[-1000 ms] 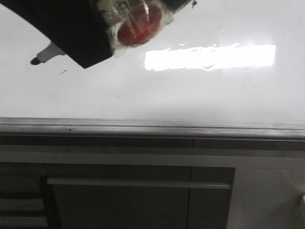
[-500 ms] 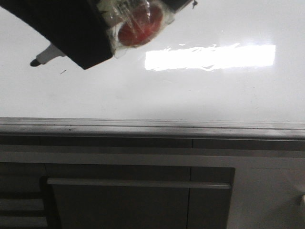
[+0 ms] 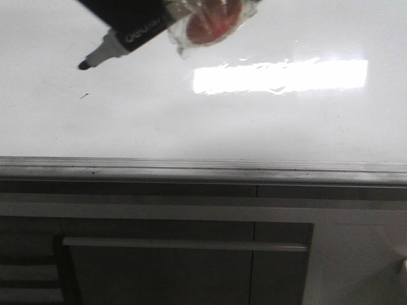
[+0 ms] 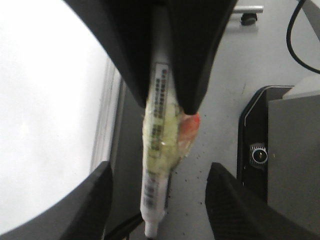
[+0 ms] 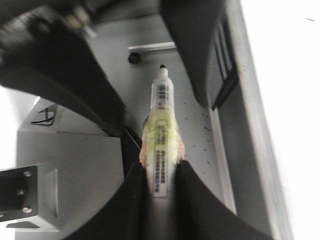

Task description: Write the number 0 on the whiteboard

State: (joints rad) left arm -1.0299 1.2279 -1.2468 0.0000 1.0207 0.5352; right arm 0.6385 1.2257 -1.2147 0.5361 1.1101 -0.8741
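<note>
Front view with 2 wrist views. The whiteboard [image 3: 267, 127], glossy and white, fills the upper half of the front view and carries a bright rectangular glare [image 3: 280, 76]; it also shows as a white field at one side of the left wrist view [image 4: 45, 100] and of the right wrist view [image 5: 285, 75]. Below it lie the grey cabinet fronts [image 3: 191, 267] with 1 long bar handle [image 3: 184, 244], and between board and cabinets runs the grey metal edge strip [image 3: 203, 170]. The right gripper [image 5: 161, 170] has its 2 fingers pressed together on the barrel of the marker [image 5: 162, 100]; the same clamped pair enters the left wrist view from the far side [image 4: 167, 102]. The left gripper [image 4: 157, 172] stands wide apart and holds nothing: its fingers [image 4: 100, 200] flank the marker's front end without touching it. In the front view the marker [image 3: 130, 35] slants in from the upper edge, label side up, over the board's upper left part. A wrap of clear tape [image 3: 210, 22] bulges around the barrel just ahead of the right gripper's fingers, yellowish in the wrist views [image 4: 162, 135], with a red piece [image 3: 213, 24] inside it. The black marker tip [image 3: 83, 65] points down and to the left over the white surface; whether it touches the board cannot be told. A tiny dark speck [image 3: 84, 96] sits on the board just below the tip, apart from it.
</note>
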